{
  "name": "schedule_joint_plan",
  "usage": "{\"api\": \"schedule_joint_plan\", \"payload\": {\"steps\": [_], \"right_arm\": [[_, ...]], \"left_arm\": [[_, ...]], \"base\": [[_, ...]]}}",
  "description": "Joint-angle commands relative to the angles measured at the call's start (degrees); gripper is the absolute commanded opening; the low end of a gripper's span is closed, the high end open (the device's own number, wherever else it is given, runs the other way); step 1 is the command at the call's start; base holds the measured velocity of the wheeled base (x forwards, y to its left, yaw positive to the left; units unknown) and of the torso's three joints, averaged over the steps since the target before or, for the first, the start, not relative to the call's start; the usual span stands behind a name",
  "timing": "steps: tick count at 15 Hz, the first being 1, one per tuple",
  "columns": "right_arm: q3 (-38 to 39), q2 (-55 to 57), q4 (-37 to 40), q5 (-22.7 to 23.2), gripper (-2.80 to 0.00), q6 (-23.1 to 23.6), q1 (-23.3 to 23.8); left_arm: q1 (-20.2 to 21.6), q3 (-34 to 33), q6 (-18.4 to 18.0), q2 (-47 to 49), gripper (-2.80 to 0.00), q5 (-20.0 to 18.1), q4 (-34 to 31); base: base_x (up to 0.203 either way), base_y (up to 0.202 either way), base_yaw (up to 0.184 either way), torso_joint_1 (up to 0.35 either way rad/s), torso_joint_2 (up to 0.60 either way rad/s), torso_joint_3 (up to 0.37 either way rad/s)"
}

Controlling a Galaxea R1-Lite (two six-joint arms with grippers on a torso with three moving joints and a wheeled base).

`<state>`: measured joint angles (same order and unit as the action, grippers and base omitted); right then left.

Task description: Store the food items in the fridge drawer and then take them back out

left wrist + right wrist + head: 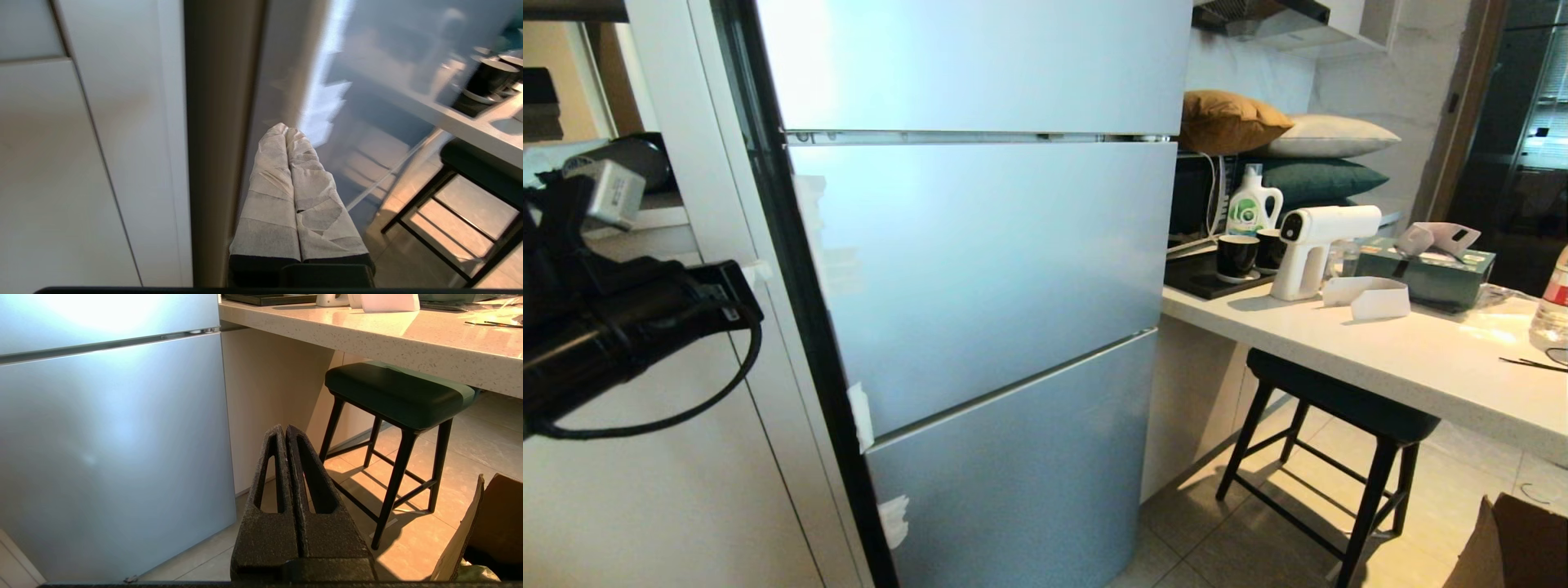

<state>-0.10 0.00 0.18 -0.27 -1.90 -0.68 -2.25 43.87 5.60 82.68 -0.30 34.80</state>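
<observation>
The fridge (980, 269) is filling the head view with all its doors shut, so the drawer and the food are hidden from every camera, presumably behind one of those panels or out of frame. The doors are showing smooth, glossy faces with no handle in sight; a grip would likely have to go at a door's side edge or in the seam between panels, and the slick surface will probably be giving the fingers little purchase.

The left arm (621, 318) is reaching in beside the fridge's dark left edge. The left gripper (286, 132), its fingers wrapped in pale tape, is pressed together on nothing, pointing at that edge. The right gripper (285, 433) is hanging low near the stool (398, 394), likewise closed and empty.
</observation>
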Motion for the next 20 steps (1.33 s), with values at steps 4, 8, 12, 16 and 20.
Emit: {"api": "schedule_joint_plan", "payload": {"steps": [4, 8, 12, 16, 20], "right_arm": [[0.01, 0.09, -0.01, 0.00, -2.80, -0.03, -0.02], [0.01, 0.09, 0.08, 0.00, -2.80, -0.03, -0.02], [0.01, 0.04, 0.03, 0.00, -2.80, -0.03, -0.02], [0.01, 0.00, 0.04, 0.00, -2.80, -0.03, -0.02], [0.01, 0.01, 0.00, 0.00, -2.80, -0.03, -0.02]], "left_arm": [[0.33, 3.77, 0.60, 8.24, -2.80, -0.04, 2.87], [0.32, 5.43, 0.29, 12.42, -2.80, 1.10, 10.72], [0.05, 6.14, 0.21, 12.89, -2.80, 1.23, 10.72], [-1.86, 5.99, 0.29, 13.47, -2.80, 0.66, 10.72], [-3.78, 6.06, 0.04, 14.00, -2.80, -0.42, 10.64]], "base": [[0.000, 0.000, 0.000, 0.000, 0.00, 0.000], [0.000, 0.000, 0.000, 0.000, 0.00, 0.000], [0.000, 0.000, 0.000, 0.000, 0.00, 0.000], [0.000, 0.000, 0.000, 0.000, 0.00, 0.000], [0.000, 0.000, 0.000, 0.000, 0.00, 0.000]]}}
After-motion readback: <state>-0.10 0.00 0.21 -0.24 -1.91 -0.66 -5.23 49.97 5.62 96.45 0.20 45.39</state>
